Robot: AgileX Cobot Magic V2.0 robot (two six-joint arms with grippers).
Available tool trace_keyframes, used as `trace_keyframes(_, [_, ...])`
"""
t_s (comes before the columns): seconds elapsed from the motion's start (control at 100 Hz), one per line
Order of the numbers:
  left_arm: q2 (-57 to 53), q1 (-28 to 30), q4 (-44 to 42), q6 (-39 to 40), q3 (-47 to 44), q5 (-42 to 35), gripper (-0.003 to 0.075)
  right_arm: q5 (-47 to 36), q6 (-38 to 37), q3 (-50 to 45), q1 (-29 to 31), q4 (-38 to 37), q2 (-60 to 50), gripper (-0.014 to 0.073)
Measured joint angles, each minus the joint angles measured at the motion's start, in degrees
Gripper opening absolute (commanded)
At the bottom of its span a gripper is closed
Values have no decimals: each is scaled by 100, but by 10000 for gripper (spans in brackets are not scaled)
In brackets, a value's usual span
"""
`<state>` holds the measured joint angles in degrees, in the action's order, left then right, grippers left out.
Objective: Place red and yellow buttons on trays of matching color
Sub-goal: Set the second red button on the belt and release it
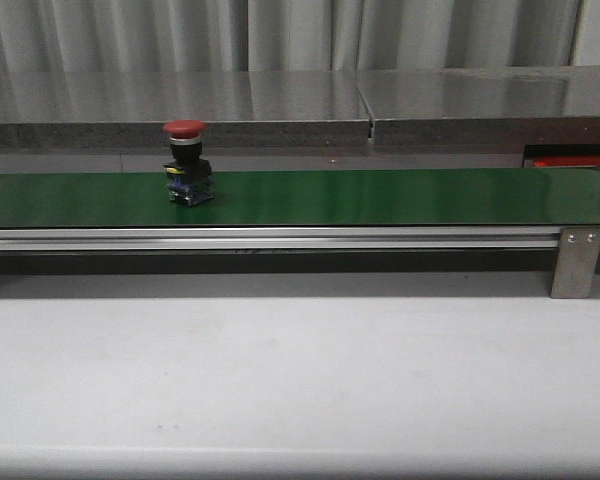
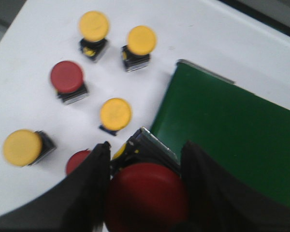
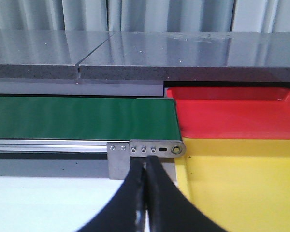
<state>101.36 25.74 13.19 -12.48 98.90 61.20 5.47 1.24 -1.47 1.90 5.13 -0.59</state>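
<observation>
In the left wrist view, my left gripper [image 2: 146, 146] is shut on a red button [image 2: 147, 198], its black fingers [image 2: 89, 188] on either side of the cap, over the white table beside the end of the green belt [image 2: 227, 125]. Loose on the table lie several yellow buttons [image 2: 115, 114] and a red button [image 2: 66, 77]; another red one [image 2: 77, 161] is half hidden behind a finger. A red button [image 1: 185, 165] stands upright on the belt [image 1: 380, 197] in the front view. My right gripper [image 3: 146, 162] is shut and empty, near the red tray [image 3: 232, 113] and yellow tray [image 3: 237, 183].
The belt's metal end bracket [image 3: 145, 150] sits just beyond my right fingertips, with the trays butted against the belt [image 3: 82, 118]. A steel counter [image 1: 280, 100] runs behind the belt. A corner of the red tray [image 1: 575, 165] shows at the far right. Neither arm appears in the front view.
</observation>
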Motion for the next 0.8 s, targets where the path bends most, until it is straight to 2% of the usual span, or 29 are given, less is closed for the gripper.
trace_keyframes(0.24, [882,-798,-54,0,656,154,-20,0,0,0,0,0,0,-66])
trace_keyframes(0.41, [1491,-1158,-66,0,798,70,-20,0,0,0,0,0,0,-66])
trace_keyframes(0.64, [1723,-1501,-356,0,821,-20,-14,0,0,0,0,0,0,-66])
trace_keyframes(0.71, [1725,-1566,-464,0,821,-20,21,0,0,0,0,0,0,-66])
trace_keyframes(0.8, [1725,-1596,-507,0,834,14,134,0,0,0,0,0,0,-66])
